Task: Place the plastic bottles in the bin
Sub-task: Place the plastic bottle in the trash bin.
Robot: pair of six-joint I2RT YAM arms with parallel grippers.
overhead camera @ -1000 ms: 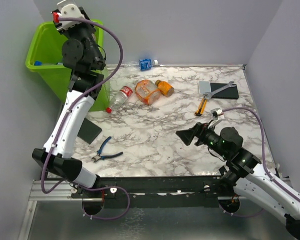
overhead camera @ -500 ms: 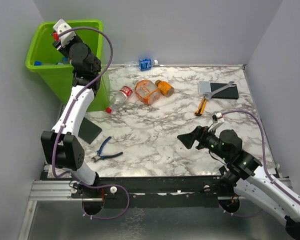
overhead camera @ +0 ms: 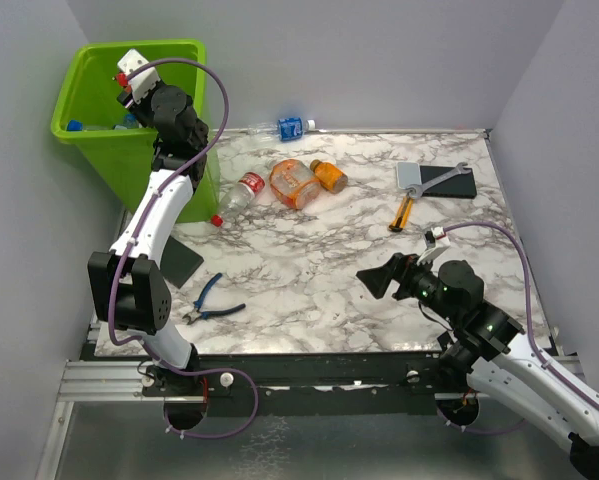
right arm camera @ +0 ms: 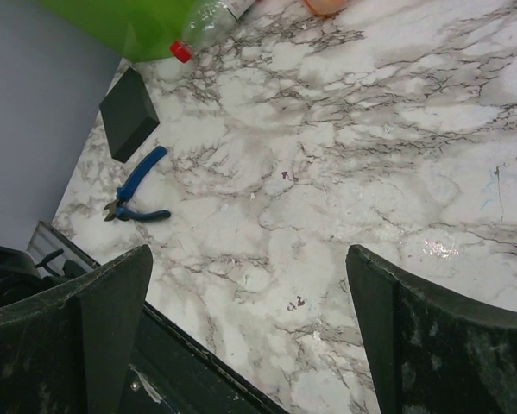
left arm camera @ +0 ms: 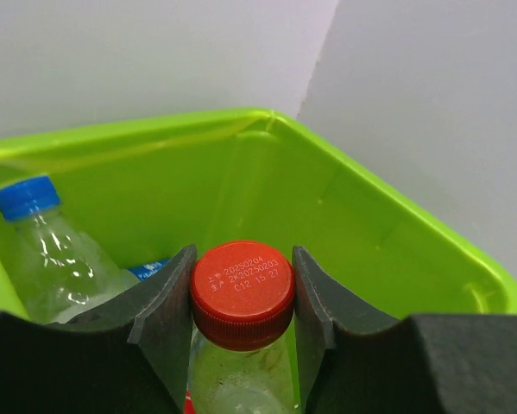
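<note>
Grey walls enclose the marble desk. The left wrist view shows the left pincer clenched on a clear bottle over the green bin. Its red cap is stamped 20250204. Left of the pincer, a blue-capped bottle sits inside the bin. The right pincer gapes above bare desk, with pliers beyond it to the left.

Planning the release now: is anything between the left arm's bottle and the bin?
Nothing visible. The left gripper holds the red-capped bottle over the bin's open mouth; only a blue-capped bottle lies inside, off to one side.
</note>
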